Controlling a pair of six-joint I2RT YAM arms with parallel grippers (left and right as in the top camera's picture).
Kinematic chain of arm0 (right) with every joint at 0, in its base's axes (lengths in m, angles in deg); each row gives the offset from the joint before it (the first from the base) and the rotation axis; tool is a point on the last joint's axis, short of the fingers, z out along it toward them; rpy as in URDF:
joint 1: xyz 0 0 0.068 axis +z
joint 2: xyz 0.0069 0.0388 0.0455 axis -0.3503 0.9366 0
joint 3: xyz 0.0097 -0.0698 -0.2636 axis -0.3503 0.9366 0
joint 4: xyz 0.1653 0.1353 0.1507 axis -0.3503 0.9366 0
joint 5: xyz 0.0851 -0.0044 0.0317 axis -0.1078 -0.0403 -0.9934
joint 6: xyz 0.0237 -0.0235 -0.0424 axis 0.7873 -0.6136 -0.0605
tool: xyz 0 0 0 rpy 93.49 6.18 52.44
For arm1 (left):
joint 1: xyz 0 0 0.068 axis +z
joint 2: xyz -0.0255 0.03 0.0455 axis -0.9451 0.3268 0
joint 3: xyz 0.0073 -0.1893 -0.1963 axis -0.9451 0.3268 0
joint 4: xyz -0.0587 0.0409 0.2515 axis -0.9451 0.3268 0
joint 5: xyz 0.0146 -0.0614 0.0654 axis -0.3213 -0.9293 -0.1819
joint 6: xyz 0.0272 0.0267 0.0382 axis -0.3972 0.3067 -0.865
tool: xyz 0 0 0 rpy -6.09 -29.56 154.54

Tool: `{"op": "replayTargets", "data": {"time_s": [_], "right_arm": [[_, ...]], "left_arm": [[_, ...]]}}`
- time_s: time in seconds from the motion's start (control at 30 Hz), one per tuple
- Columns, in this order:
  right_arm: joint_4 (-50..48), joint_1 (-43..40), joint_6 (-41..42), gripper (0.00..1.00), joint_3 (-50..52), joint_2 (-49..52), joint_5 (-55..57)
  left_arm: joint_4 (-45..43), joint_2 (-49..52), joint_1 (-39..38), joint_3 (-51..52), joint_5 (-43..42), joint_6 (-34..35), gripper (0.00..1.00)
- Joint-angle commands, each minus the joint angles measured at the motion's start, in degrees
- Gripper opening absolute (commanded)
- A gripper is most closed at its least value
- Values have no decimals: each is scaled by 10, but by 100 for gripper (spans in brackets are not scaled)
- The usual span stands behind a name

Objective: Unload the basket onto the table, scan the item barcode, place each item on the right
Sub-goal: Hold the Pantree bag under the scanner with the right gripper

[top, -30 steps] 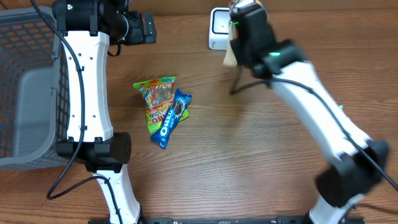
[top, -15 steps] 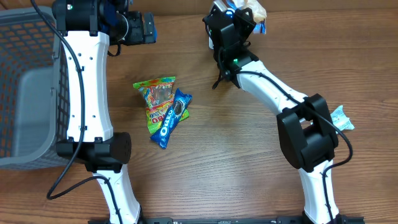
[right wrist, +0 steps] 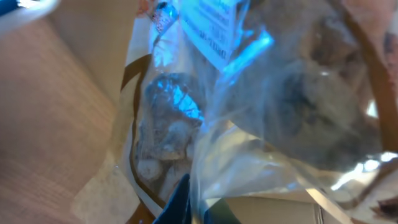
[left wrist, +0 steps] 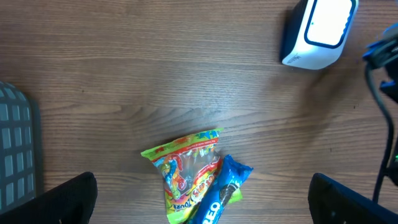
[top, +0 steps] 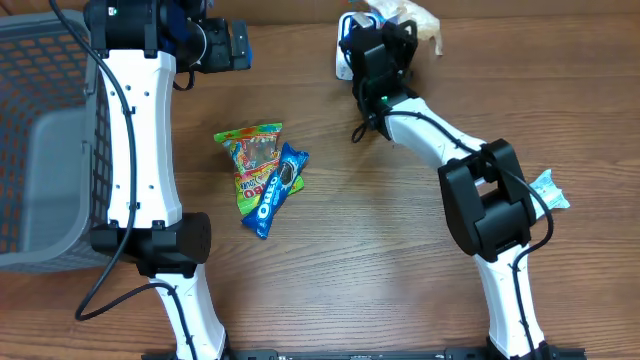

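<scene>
Two arms up, only one busy: R gripper point(top: 392, 28) is clamped on a clear snack bag point(top: 412, 14), holding it off the table point(top: 400, 250) at the far edge, right over the white scanner point(left wrist: 317, 31). From overhead the scanner is mostly hidden under the wrist. Step in hand, as I read it: presenting the bag to the scanner window, i.e. the scan itself, not pickup or drop-off. R wrist cam is filled w/ crinkled film, brownish contents and a white printed label point(right wrist: 211, 25) near the top. It's too blurred to say if that's the barcode, or which way it faces vs. the scanner. Next move prob. needs a slow wrist roll/tilt so the label sits flat toward the window, w/ the film kept taut so glare doesn't break the read. L gripper point(top: 238, 45) hangs w/ jaws wide apart, empty, far-left near the basket point(top: 40, 140). Gummy bag point(top: 255, 160) and Oreo pack point(top: 278, 190) lie touching mid-table; small blue packet point(top: 548, 188) sits by the R arm.
</scene>
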Motion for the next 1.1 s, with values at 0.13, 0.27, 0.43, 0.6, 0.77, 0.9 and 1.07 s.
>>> {"op": "replayTargets", "data": {"time_s": [0.13, 0.27, 0.43, 0.6, 0.77, 0.9, 1.07], "right_arm": [[-42, -5, -5, 4, -6, 22, -6], [-40, 3, -4, 4, -6, 23, -13], [-38, 14, 0, 4, -6, 23, -18], [-23, 15, 8, 4, -6, 23, -18], [19, 15, 48, 4, -6, 23, -16], [28, 15, 47, 4, -6, 23, -15], [26, 15, 47, 4, -6, 23, -12]], "left_arm": [[-2, 6, 2, -3, 2, 2, 100], [-2, 6, 2, -3, 2, 2, 100], [-2, 6, 2, -3, 2, 2, 100], [-2, 5, 2, -3, 2, 2, 100], [-2, 6, 2, -3, 2, 2, 100], [-2, 6, 2, -3, 2, 2, 100], [-2, 6, 2, -3, 2, 2, 100]]}}
